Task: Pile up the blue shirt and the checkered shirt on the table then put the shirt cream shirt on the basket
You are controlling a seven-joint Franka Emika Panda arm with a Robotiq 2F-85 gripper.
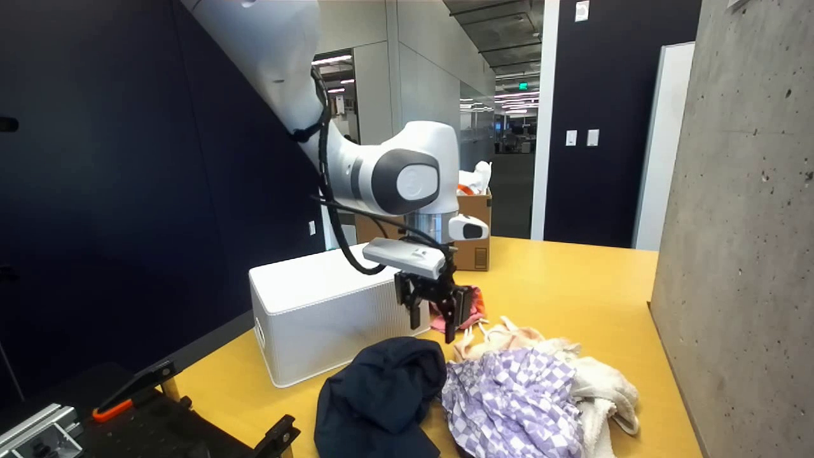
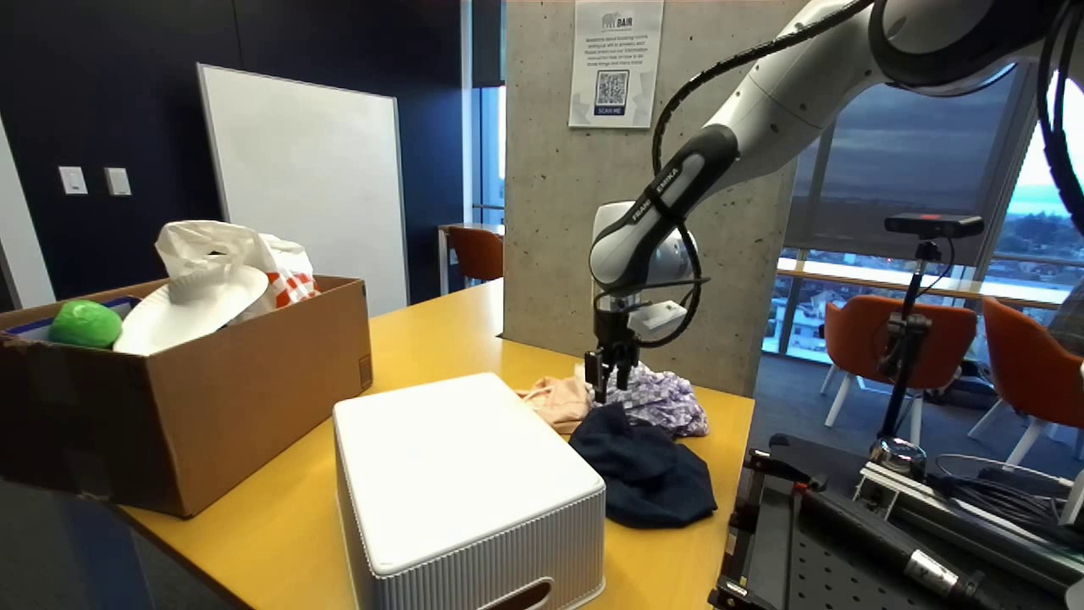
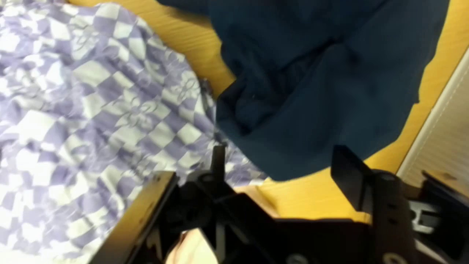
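The piling is not done, as I judge it; the blue shirt (image 1: pixel 375 397) lies in a dark heap beside the checkered shirt (image 1: pixel 518 401), their edges meeting or nearly so, the bulk of neither laid on the other; the cream shirt (image 1: pixel 607 385), if I take the off-white cloth rightly, rests by the checkered one on the side toward the concrete pillar (image 1: pixel 744 222), partly hidden; so its trip to the basket (image 2: pixel 466 474) is ahead of me too. My pincer (image 1: pixel 432 327) is released, spread wide above the shirts and grasping nothing; bringing the two named shirts into one heap seems my next business. The basket turns a flat white face upward, lid or upturned base I cannot tell; I expect to lay the cream shirt on top rather than inside.

A peach cloth (image 2: pixel 555 402) and a pink-red cloth (image 1: pixel 474 308) lie close by; the task names neither, so I would leave them. The surface (image 1: pixel 572 286) is bright yellow with a wood grain; a cardboard box (image 2: pixel 262 398) stands near the basket, holding a white bag (image 2: pixel 212 246) and a paper plate (image 2: pixel 195 309); around me are a whiteboard (image 2: pixel 305 178), orange chairs (image 2: pixel 898 339) and a tall window (image 2: pixel 1033 212).
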